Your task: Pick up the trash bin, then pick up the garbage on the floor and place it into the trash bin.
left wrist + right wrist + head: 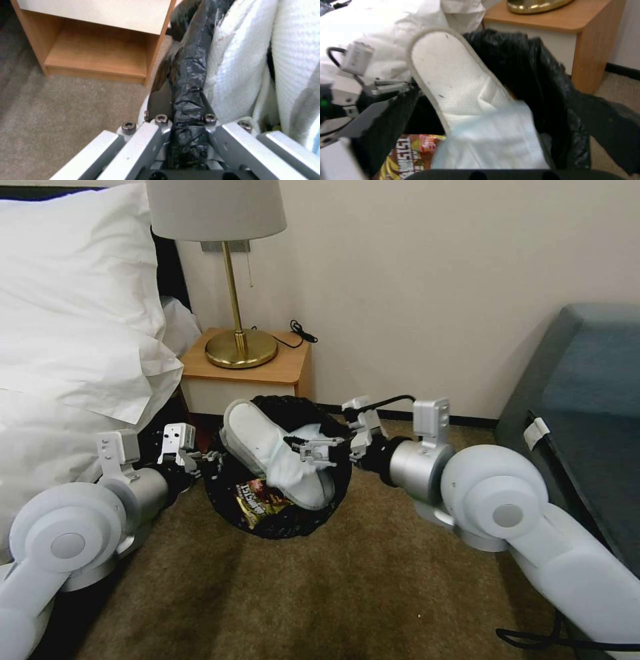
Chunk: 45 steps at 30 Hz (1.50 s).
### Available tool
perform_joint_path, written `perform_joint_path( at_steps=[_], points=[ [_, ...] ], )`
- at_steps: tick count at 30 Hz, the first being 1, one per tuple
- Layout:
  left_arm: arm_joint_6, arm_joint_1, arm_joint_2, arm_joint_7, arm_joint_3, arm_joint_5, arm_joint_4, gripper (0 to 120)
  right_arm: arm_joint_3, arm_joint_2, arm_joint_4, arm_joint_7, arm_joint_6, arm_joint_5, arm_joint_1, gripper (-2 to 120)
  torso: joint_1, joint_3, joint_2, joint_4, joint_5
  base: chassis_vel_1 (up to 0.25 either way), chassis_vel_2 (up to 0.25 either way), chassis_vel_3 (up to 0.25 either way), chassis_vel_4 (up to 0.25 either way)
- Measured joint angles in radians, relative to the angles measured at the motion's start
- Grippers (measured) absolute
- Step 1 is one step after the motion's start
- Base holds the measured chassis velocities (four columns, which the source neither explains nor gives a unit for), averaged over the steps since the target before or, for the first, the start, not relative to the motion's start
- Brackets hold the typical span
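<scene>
We see trash bin [280, 517] tilted on carpet by nightstand [267, 370], our L gripper [200, 457] clamped on its bag rim, white slipper [267, 447] inside w/ snack wrapper [257, 497], R gripper [313, 450] over slipper, fingers spread wide.

Head cam high, looking down at bin [280, 473] from mid-range. Left wrist cam tight on bin rim, nightstand [96, 37] behind. Right wrist cam close over bin mouth; all share bin
</scene>
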Motion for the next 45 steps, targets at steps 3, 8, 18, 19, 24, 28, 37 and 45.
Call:
perform_joint_path(
  at_steps=[3, 8, 18, 19, 24, 28, 37, 45],
  points=[
    [0.0, -0.002, 0.001, 0.0, 0.0, 0.0, 0.007, 3, 0.005, -0.002, 0.014, -0.001, 0.0, 0.01, 0.005, 113, 0.0, 0.0, 0.0, -0.0001, 0.0, 0.0, 0.0, 0.0, 0.0],
    [0.0, 0.0, 0.004, -0.002, -0.001, -0.001, 0.011, 3, 0.007, -0.003, 0.034, -0.002, 0.003, 0.026, 0.011, 114, 0.0, 0.0, 0.0, 0.0, 0.0, 0.0, 0.0, 0.0, 0.0],
    [0.0, -0.003, 0.005, -0.011, -0.001, -0.013, 0.012, 3, 0.006, 0.011, 0.04, -0.02, 0.027, 0.025, 0.033, 105, 0.0, 0.0, 0.0, 0.0, 0.0, 0.0, 0.0, 0.0, 0.0],
    [0.0, -0.003, 0.003, -0.019, -0.001, -0.02, 0.012, 3, 0.014, 0.013, 0.04, -0.034, 0.05, 0.009, 0.038, 101, 0.0, 0.0, 0.0, 0.0, -0.0001, 0.0, 0.0, 0.0, 0.0],
    [0.0, 0.009, 0.002, -0.031, -0.005, -0.029, 0.004, 3, 0.037, 0.006, 0.028, -0.129, 0.159, -0.138, 0.032, 100, 0.0, 0.0, 0.0, 0.0, 0.0, 0.0, 0.0, 0.0, 0.0],
    [0.0, 0.019, 0.002, -0.045, -0.012, -0.035, -0.005, 3, 0.055, -0.011, -0.001, -0.213, 0.264, -0.306, -0.003, 100, 0.0, 0.0, 0.0, 0.0, 0.0, 0.0, 0.0, 0.0, 0.0],
    [0.0, 0.052, -0.003, -0.083, -0.051, -0.049, -0.033, 3, 0.133, 0.007, -0.107, -0.242, 0.485, -0.629, -0.186, 100, 0.0, 0.0, 0.0, 0.0001, 0.0003, 0.0, 0.0, 0.0, 0.0],
    [0.0, 0.051, -0.011, -0.101, -0.042, -0.058, -0.047, 3, 0.292, -0.055, -0.121, -0.248, 0.598, -0.763, -0.433, 100, 0.0, 0.0, 0.0, -0.0003, 0.0001, 0.0, 0.0, 0.0, 0.0]
  ],
)
